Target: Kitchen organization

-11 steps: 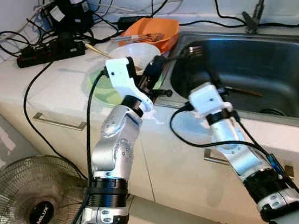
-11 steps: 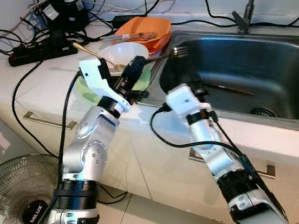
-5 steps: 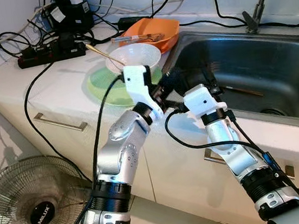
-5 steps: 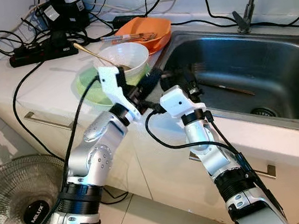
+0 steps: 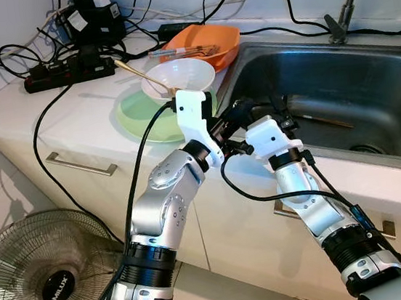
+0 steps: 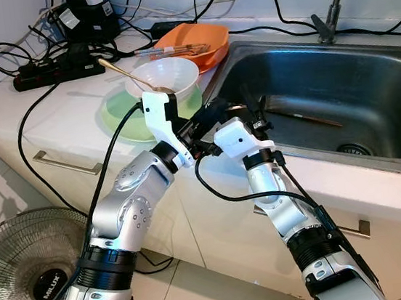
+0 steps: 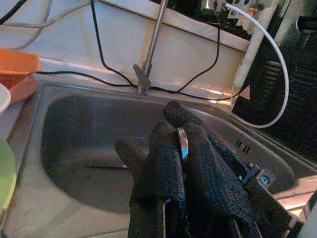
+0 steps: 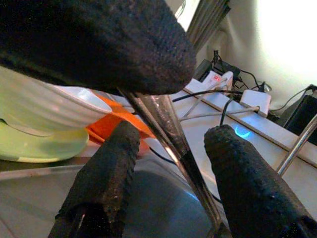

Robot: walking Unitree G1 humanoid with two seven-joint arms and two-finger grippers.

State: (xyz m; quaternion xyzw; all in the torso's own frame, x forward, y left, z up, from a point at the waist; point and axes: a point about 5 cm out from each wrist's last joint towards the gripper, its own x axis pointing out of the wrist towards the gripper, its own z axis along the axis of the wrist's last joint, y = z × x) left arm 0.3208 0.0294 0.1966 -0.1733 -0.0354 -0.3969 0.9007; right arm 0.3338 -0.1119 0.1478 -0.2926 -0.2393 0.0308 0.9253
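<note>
My left gripper [image 5: 234, 115] hovers over the left rim of the steel sink [image 5: 338, 82], shut on a metal fork [image 8: 168, 124]. A thin silver edge of the fork [image 7: 182, 143] shows between its black fingers. My right gripper [image 5: 261, 107] meets it from the sink side. It is open, with one finger on each side of the fork's handle and a gap on both sides. A white bowl [image 5: 180, 75] with a gold-coloured spoon sits on a green plate [image 5: 138, 117] just left of the grippers.
An orange bowl [image 5: 205, 39] holding utensils stands behind the white bowl. A thin stick [image 5: 325, 121] lies in the sink, with the faucet [image 5: 347, 0] at the back. A power strip [image 5: 66, 68] and cables cover the back left counter. A floor fan [image 5: 48, 278] stands lower left.
My left gripper carried the fork from above the white bowl to the right and down to the sink's rim. My right gripper stayed almost in place, its fingers now astride the handle.
</note>
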